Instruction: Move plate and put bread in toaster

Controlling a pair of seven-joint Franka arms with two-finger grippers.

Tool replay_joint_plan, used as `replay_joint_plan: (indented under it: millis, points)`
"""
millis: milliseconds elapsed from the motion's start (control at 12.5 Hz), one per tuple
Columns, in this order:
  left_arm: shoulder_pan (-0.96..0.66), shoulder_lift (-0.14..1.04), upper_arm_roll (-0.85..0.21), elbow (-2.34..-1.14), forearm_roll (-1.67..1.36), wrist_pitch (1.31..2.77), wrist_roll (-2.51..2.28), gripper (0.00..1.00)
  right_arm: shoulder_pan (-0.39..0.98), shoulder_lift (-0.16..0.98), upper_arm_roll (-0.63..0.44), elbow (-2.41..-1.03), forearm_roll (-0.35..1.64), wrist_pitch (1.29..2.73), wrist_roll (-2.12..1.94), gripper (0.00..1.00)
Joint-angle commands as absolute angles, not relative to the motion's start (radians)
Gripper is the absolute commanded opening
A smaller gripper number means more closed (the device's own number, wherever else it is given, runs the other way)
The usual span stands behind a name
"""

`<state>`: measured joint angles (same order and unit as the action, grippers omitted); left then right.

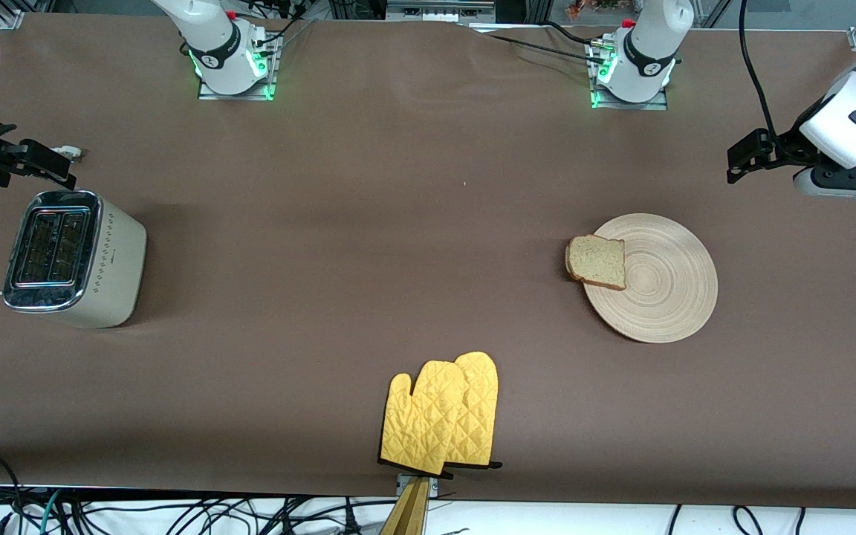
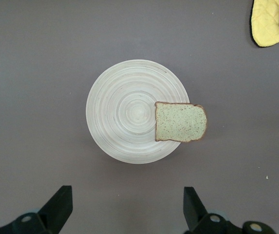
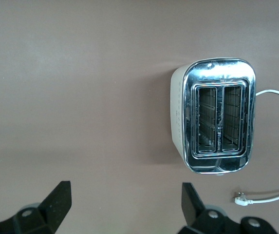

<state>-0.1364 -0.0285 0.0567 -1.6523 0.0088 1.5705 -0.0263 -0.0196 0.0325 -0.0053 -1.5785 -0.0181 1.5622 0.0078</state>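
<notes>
The round beige plate (image 1: pixel 666 297) lies on the brown table toward the left arm's end. The bread (image 1: pixel 597 261) lies flat on the plate's rim, on the side toward the right arm's end, overhanging the edge a little. The cream toaster (image 1: pixel 71 256) stands at the right arm's end, with both slots empty. My left gripper (image 1: pixel 747 157) is open and empty, up over bare table beside the plate. Its wrist view shows the plate (image 2: pixel 124 112), the bread (image 2: pixel 180 122) and the gripper (image 2: pixel 127 195). My right gripper (image 1: pixel 38 160) is open and empty, up over the table beside the toaster (image 3: pixel 217 117). It also shows in its own wrist view (image 3: pixel 124 192).
A pair of yellow oven mitts (image 1: pixel 443 416) lies at the table's edge nearest the front camera, midway along it; it also shows in the left wrist view (image 2: pixel 270 19). The toaster's white cord (image 3: pixel 275 92) and plug (image 3: pixel 240 197) lie on the table beside it.
</notes>
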Motion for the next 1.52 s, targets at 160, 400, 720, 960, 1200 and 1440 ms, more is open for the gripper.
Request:
replay_joint_plan:
  millis: [160,400,720,960,1200,1440]
  points:
    - [-0.13,-0.014,0.054,-1.624,0.009,1.565,-0.009,1.0,-0.02,0.023,-0.005,-1.577,-0.018,1.558,-0.002,1.0]
    - [-0.13,-0.012,0.054,-1.624,0.009,1.566,-0.009,1.0,-0.02,0.023,-0.006,-1.577,-0.018,1.549,-0.002,1.0]
    - [-0.13,-0.012,0.054,-1.624,0.015,1.566,-0.009,1.0,-0.02,0.021,-0.002,-1.577,-0.018,1.548,-0.002,1.0]
    - [-0.132,-0.012,0.054,-1.624,0.02,1.566,-0.009,1.0,-0.02,0.021,-0.002,-1.577,-0.018,1.546,-0.002,1.0]
    - [-0.135,-0.011,0.052,-1.624,0.02,1.578,-0.009,1.0,-0.02,0.021,-0.002,-1.577,-0.018,1.546,-0.002,1.0]
    - [-0.13,-0.008,0.052,-1.629,0.012,1.582,-0.017,1.0,-0.02,0.021,-0.002,-1.577,-0.018,1.545,-0.002,1.0]
